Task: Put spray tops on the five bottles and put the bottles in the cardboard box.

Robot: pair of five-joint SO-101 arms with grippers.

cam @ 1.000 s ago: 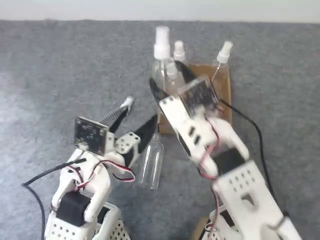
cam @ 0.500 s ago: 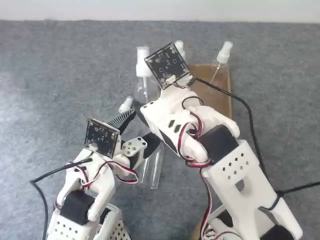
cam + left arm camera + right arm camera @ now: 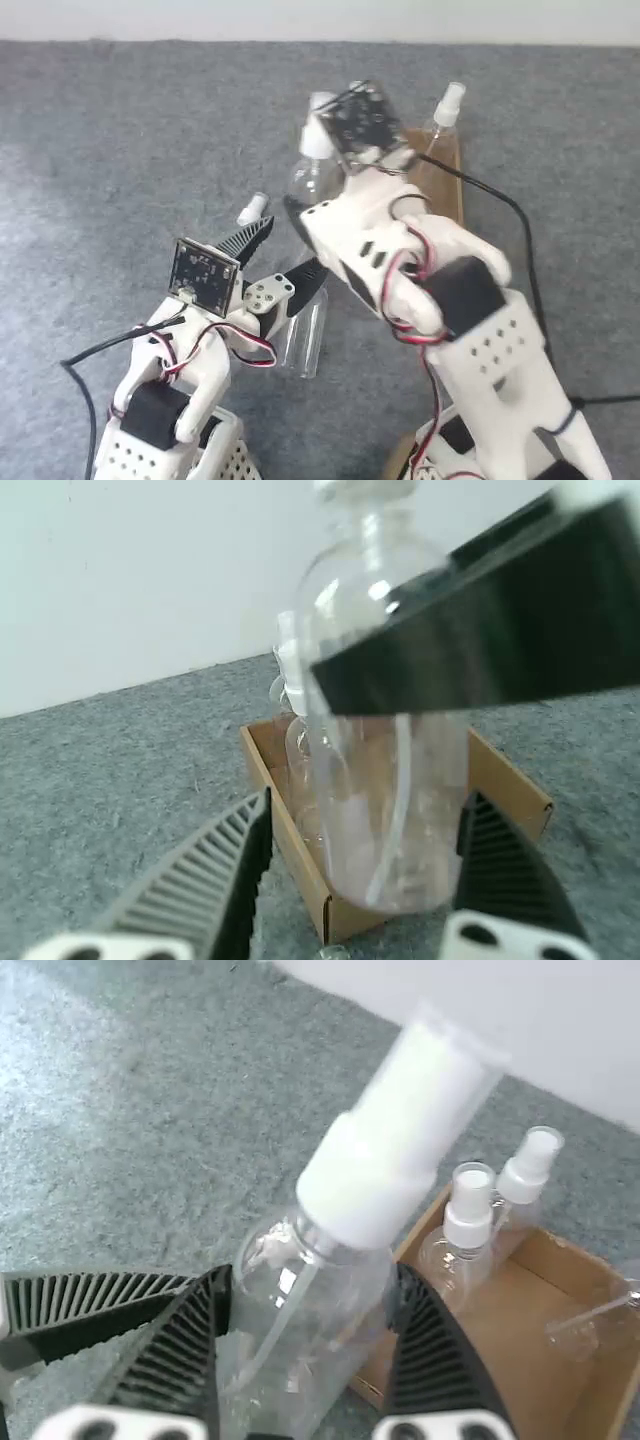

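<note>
The right arm (image 3: 395, 255) hides most of the cardboard box (image 3: 447, 172) in the high view

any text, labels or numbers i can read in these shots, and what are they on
No text is readable in any view.
Left arm's camera board: only tiny markings, too small to read.
Right arm's camera board: the same, too small to read.
Raised bottle: clear, no label visible.
Lying bottle: clear, no label visible.
Cardboard box: plain brown, no print visible.
</note>
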